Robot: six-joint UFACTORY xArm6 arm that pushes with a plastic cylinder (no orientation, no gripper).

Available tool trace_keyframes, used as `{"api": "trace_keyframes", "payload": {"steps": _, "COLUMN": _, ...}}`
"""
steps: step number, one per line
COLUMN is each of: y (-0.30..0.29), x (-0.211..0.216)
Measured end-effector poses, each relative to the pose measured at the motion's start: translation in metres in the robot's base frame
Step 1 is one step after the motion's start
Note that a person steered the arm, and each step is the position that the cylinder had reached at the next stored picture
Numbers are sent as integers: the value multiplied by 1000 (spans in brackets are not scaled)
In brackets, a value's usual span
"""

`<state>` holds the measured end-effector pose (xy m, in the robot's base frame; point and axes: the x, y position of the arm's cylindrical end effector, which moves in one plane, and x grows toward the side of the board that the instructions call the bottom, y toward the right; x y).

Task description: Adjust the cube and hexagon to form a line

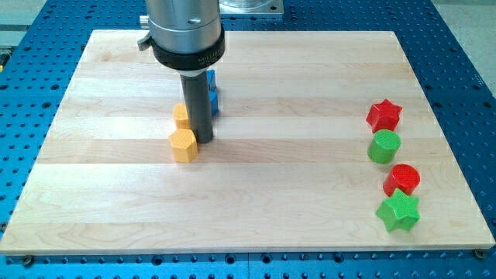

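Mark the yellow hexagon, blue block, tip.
yellow hexagon (184, 144): camera view, top face.
blue block (212, 93): camera view, visible right side, rest behind rod.
tip (204, 139): camera view, rod's lower end.

Table (256, 225): my tip (204, 139) sits left of centre, just right of the yellow hexagon (184, 145). Yellow cube (180, 115) just beyond the hexagon, left of the rod. Blue block (212, 93) behind the rod, partly hidden. Far right, a column running far to near: red star (384, 115), green cylinder (384, 146), red cylinder (403, 179), green star (398, 211).
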<state>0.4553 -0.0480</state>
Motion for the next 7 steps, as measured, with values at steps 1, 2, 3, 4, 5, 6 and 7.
{"api": "trace_keyframes", "payload": {"steps": 1, "y": 60, "x": -24}}
{"api": "trace_keyframes", "payload": {"steps": 2, "y": 52, "x": -43}}
{"api": "trace_keyframes", "payload": {"steps": 3, "y": 23, "x": -37}}
{"api": "trace_keyframes", "payload": {"steps": 4, "y": 8, "x": -36}}
{"api": "trace_keyframes", "payload": {"steps": 5, "y": 8, "x": -38}}
{"api": "trace_keyframes", "payload": {"steps": 6, "y": -1, "x": -44}}
{"api": "trace_keyframes", "payload": {"steps": 7, "y": 19, "x": -46}}
